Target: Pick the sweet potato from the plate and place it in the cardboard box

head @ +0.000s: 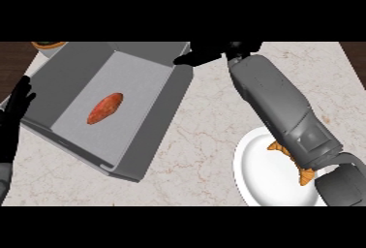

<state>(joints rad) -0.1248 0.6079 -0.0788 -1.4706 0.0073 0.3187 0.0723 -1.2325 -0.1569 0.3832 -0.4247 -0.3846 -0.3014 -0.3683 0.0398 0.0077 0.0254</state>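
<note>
Head view: the sweet potato lies on the floor of the box, at about ten o'clock in the picture, touched by neither hand. Judged from that, the placing is done; what seems left is only for the right arm to draw back.

The right hand shows at twelve o'clock, just past the box's far corner, dark and holding nothing that can be seen; whether its fingers are straight or curled I cannot tell. The left hand rests at nine o'clock beside the box's left wall, released, fingers straight and pointing up.

The plate sits at four o'clock, white, smooth and round, partly under the right forearm. An orange-brown piece lies on it, mostly hidden by the arm; I cannot say what it is.

The box reads as grey, flat-walled and matte. The potato is reddish-orange, an elongated oval. The counter is pale veined marble.
</note>
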